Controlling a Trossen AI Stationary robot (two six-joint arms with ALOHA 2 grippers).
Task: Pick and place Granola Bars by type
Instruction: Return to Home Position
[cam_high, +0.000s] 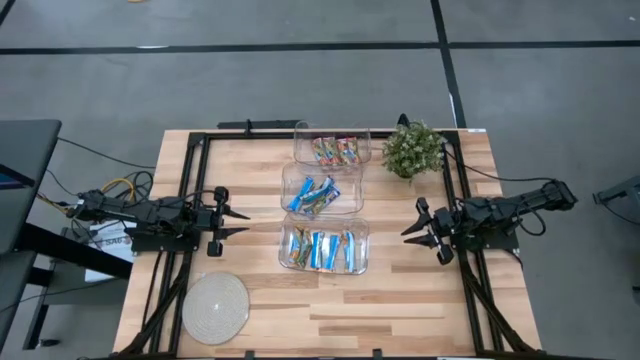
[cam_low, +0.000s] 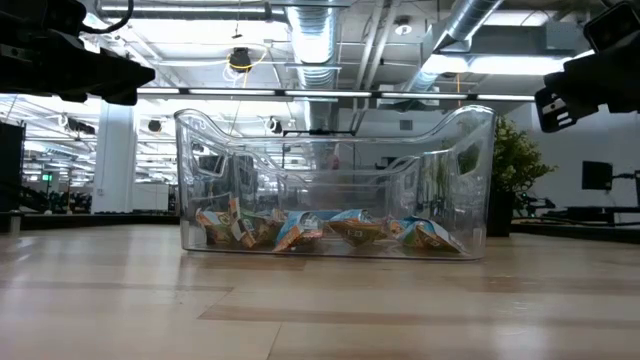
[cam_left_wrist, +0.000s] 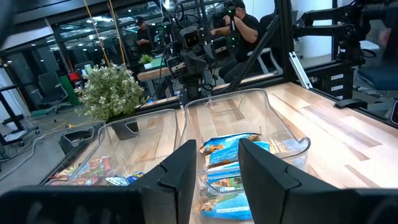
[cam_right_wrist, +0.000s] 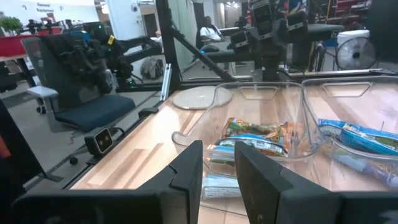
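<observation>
Three clear bins stand in a row down the table's middle. The far bin (cam_high: 331, 147) holds red-green-orange Granola Bars (cam_high: 335, 151). The middle bin (cam_high: 322, 188) holds bright blue bars (cam_high: 314, 195). The near bin (cam_high: 323, 245) holds tan-brown and blue bars (cam_high: 322, 248), which also show in the left wrist view (cam_left_wrist: 231, 148), the right wrist view (cam_right_wrist: 255, 134) and the low view (cam_low: 330, 230). My left gripper (cam_high: 238, 222) (cam_left_wrist: 217, 177) hovers open, left of the bins, pointing level at them. My right gripper (cam_high: 410, 226) (cam_right_wrist: 219, 171) hovers open to their right, also level. Neither holds anything.
A potted plant (cam_high: 412, 149) stands at the far right beside the far bin. A round pale disc (cam_high: 215, 307) lies at the near left corner. Black rails (cam_high: 190, 180) run along the table's left, right and far sides. People sit in the room beyond (cam_left_wrist: 239, 25).
</observation>
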